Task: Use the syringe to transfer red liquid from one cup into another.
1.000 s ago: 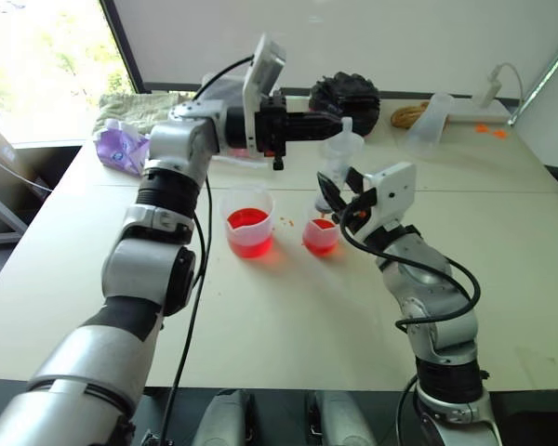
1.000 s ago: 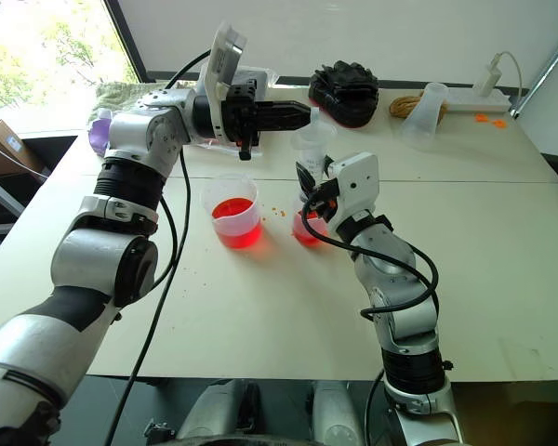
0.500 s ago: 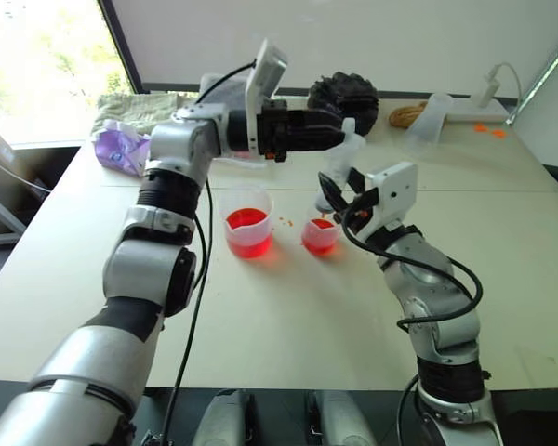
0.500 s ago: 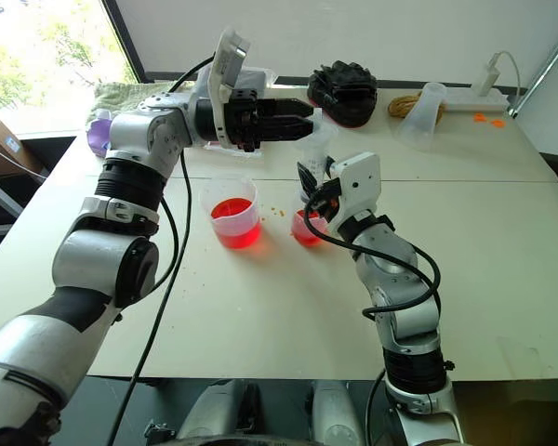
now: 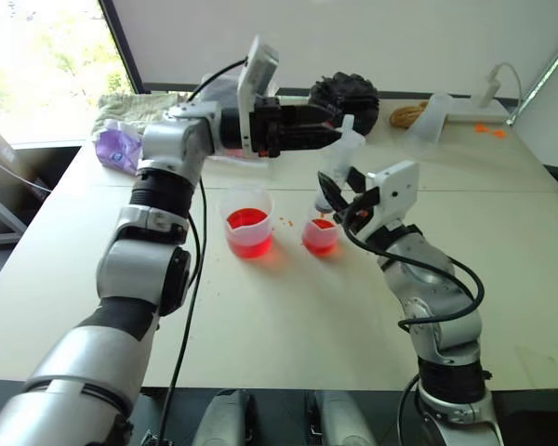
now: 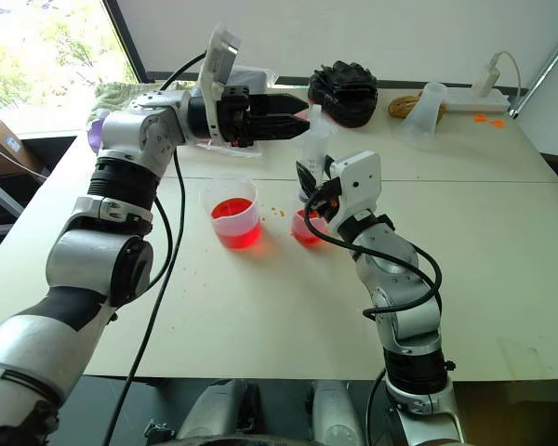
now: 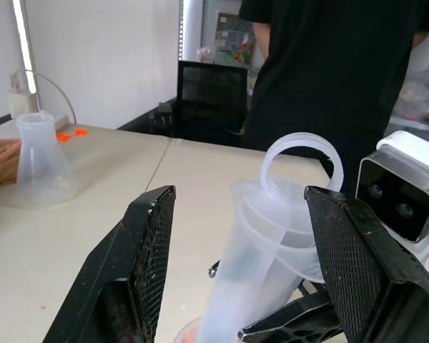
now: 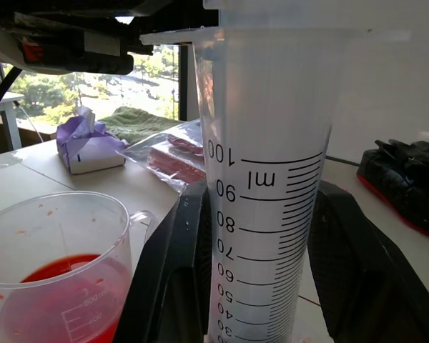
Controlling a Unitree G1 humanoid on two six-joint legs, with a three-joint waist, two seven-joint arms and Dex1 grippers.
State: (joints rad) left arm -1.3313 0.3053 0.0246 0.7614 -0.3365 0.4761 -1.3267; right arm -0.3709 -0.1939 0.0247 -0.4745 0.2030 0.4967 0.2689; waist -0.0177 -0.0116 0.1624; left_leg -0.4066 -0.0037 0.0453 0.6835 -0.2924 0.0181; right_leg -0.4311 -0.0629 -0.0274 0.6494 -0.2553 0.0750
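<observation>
The clear syringe [image 5: 340,156] stands upright over the smaller cup [image 5: 321,235], which holds a little red liquid [image 5: 321,225]. My right gripper [image 5: 338,192] is shut on its graduated barrel [image 8: 261,164], which looks clear where it shows. The white plunger ring [image 7: 300,161] sticks up at the top. My left gripper [image 5: 332,126] points level at that plunger, open, its fingers [image 7: 146,243] standing either side of it and apart from it. The larger cup [image 5: 246,221] of red liquid [image 5: 247,220] sits left of the smaller one.
A purple tissue pack [image 5: 119,150], a green towel [image 5: 135,104] and a clear bag [image 8: 175,153] lie at the back left. A black bundle [image 5: 346,91], a clear flask [image 5: 430,116] and a power strip [image 5: 479,110] sit at the back. A person in black [image 7: 329,71] stands beyond the table.
My left gripper, shut at the plunger top a second ago, has opened and drawn slightly left. The right gripper and syringe have stayed put.
</observation>
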